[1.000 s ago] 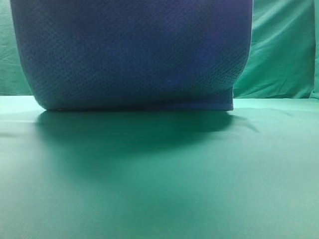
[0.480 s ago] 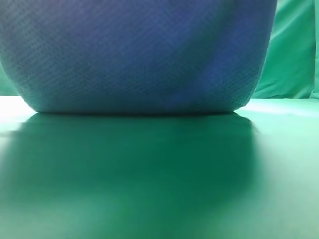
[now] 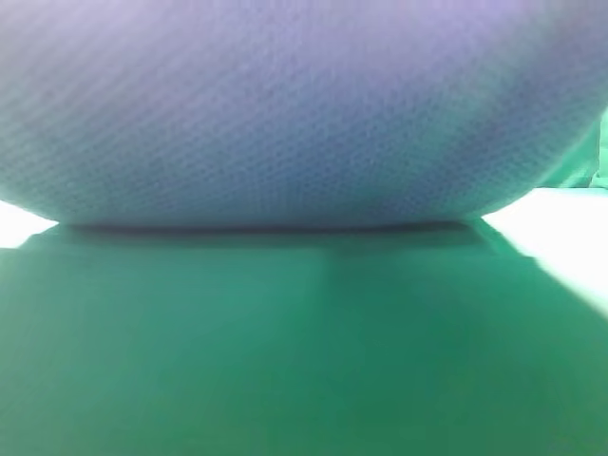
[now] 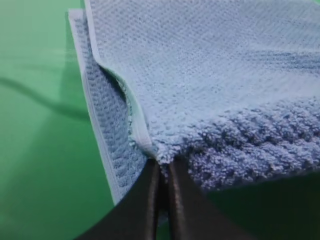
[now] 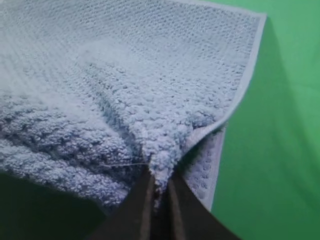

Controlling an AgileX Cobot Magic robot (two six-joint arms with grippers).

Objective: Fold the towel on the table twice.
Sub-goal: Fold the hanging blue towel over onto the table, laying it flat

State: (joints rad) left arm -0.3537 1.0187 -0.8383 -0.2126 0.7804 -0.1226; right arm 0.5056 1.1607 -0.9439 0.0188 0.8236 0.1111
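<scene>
The blue-grey waffle-weave towel (image 3: 285, 114) fills the upper half of the exterior high view, hanging close before the camera with its lower fold resting on the green table (image 3: 304, 361). Neither gripper shows in that view. In the left wrist view my left gripper (image 4: 162, 172) is shut on a corner of the towel (image 4: 210, 90), pinching two layers with pale edging. In the right wrist view my right gripper (image 5: 159, 187) is shut on the opposite corner of the towel (image 5: 125, 85), which also lies doubled.
A wrinkled green backdrop cloth (image 3: 594, 157) peeks out at the right edge behind the towel. The table's green surface (image 4: 35, 150) spreads beside the towel in both wrist views, and bright glare marks its far corners in the exterior high view.
The towel has come much nearer the exterior camera, growing to fill the full width of the frame and hiding most of the backdrop. Both grippers stay shut on its corners.
</scene>
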